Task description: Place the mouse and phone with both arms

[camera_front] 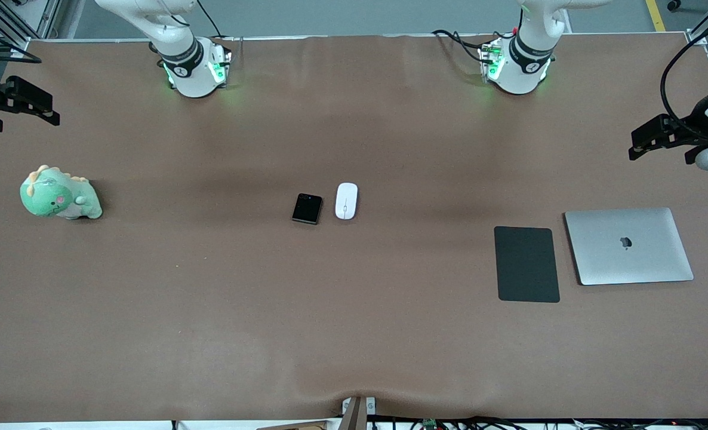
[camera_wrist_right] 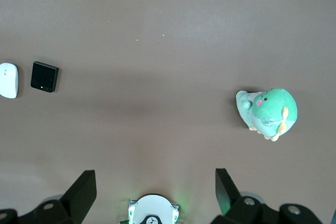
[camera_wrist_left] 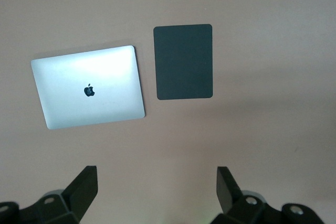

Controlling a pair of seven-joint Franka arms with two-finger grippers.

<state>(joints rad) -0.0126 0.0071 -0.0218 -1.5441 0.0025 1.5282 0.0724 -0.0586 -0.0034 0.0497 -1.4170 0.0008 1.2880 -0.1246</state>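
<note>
Brown cloth-covered table, wide and lightly wrinkled, grey floor showing past its edge by the 2 green-lit arm bases.

Closed silver laptop toward the left arm's end, black pad just beside it, both under the left gripper's spread jaws in the left wrist view.

Green plush dinosaur toward the right arm's end, off to one side of the right gripper's jaws.

White mouse and black phone side by side at mid-table, close but apart, well away from both sets of jaws.

Left gripper raised over its end, wide open, empty, waiting. Right gripper likewise raised, open, holding nothing.
</note>
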